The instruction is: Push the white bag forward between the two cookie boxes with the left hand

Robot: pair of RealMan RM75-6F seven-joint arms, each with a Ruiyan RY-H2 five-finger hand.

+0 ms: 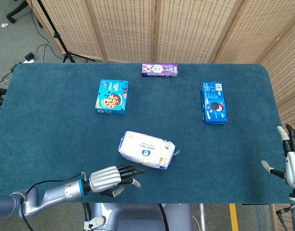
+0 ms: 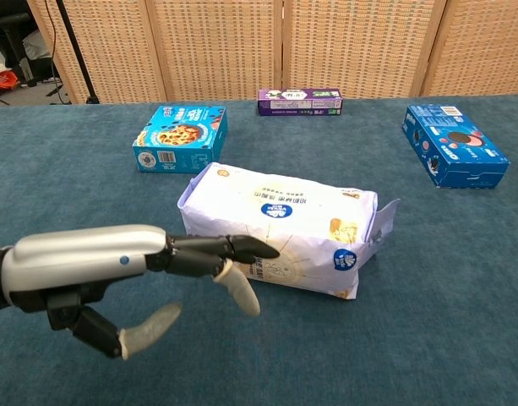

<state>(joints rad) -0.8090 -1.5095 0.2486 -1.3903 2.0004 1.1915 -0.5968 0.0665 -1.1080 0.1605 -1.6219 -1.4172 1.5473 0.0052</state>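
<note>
White bag [image 1: 147,150] sits nearer me than both cookie boxes. My left hand [image 1: 111,175] just short of it, fingers spread, empty. Right hand [image 1: 293,159] cropped, fingers apart.

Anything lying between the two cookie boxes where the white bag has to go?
No. In the head view, only bare blue table shows between the chocolate-chip cookie box and the sandwich-cookie box; the white bag sits nearer.
</note>
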